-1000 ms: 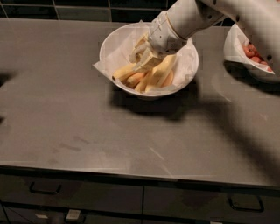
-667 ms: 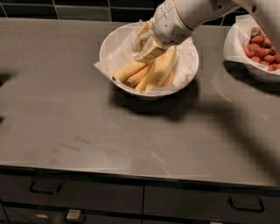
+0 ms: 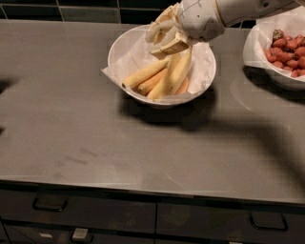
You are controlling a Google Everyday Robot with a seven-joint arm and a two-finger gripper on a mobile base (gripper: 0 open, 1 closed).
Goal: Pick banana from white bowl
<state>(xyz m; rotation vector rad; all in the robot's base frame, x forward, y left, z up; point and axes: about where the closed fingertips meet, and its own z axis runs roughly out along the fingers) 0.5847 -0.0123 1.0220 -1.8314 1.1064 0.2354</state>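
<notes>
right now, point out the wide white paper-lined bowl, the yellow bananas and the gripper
wide white paper-lined bowl (image 3: 112, 51), camera view, left rim
yellow bananas (image 3: 172, 74), camera view, middle of longest one
white gripper (image 3: 161, 42), camera view, its tip, above bowl's far side

A kitchen: a grey counter (image 3: 71, 124) with drawers (image 3: 76, 214) under its near edge, dark wall tiles (image 3: 86, 12) at the far side, and food in bowls, bananas (image 3: 167, 76) in the white bowl (image 3: 113, 50). The gripper (image 3: 164, 38) hangs over that bowl's far rim.
</notes>
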